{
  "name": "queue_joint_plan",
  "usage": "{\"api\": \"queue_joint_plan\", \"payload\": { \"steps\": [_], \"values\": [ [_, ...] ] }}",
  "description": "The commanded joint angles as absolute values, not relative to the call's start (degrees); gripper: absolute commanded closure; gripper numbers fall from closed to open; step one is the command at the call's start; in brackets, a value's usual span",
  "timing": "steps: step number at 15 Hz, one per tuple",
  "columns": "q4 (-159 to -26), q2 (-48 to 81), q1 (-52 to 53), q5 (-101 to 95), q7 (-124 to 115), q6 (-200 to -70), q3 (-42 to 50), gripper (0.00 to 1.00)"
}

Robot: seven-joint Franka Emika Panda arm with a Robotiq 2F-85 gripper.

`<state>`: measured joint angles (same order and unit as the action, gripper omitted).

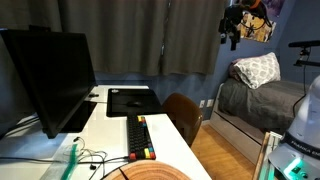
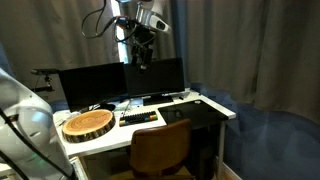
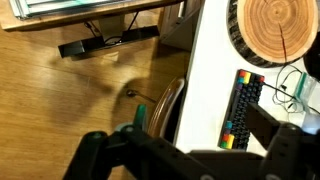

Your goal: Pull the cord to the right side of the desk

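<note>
A thin dark cord lies on the white desk between the monitor base and the keyboard. It also shows in the wrist view, beside the keyboard, with one strand running beside the wood slab. My gripper hangs high above the desk, far from the cord. It shows in the other exterior view too. In the wrist view its dark fingers stand apart with nothing between them.
On the desk are a black monitor, a keyboard with coloured keys, a black mouse pad and a round wood slab. A brown chair stands at the desk's front. A bed stands beyond.
</note>
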<state>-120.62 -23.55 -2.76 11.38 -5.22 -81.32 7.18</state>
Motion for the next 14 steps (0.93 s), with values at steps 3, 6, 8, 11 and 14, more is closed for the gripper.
{"api": "queue_joint_plan", "payload": {
  "steps": [3,6,8,11,14],
  "values": [
    [-113.0,-10.6,1.0,13.7,-10.5,-81.6,-1.6,0.0],
    [-107.0,-1.9,4.3,13.1,-11.8,-83.3,-5.8,0.0],
    [-102.8,3.8,6.2,13.0,-13.5,-85.0,-7.7,0.0],
    [-96.3,12.3,9.0,12.9,-16.4,-88.6,-9.4,0.0],
    [-89.3,20.3,10.9,14.4,-16.4,-88.3,-9.8,0.0]
  ]
}}
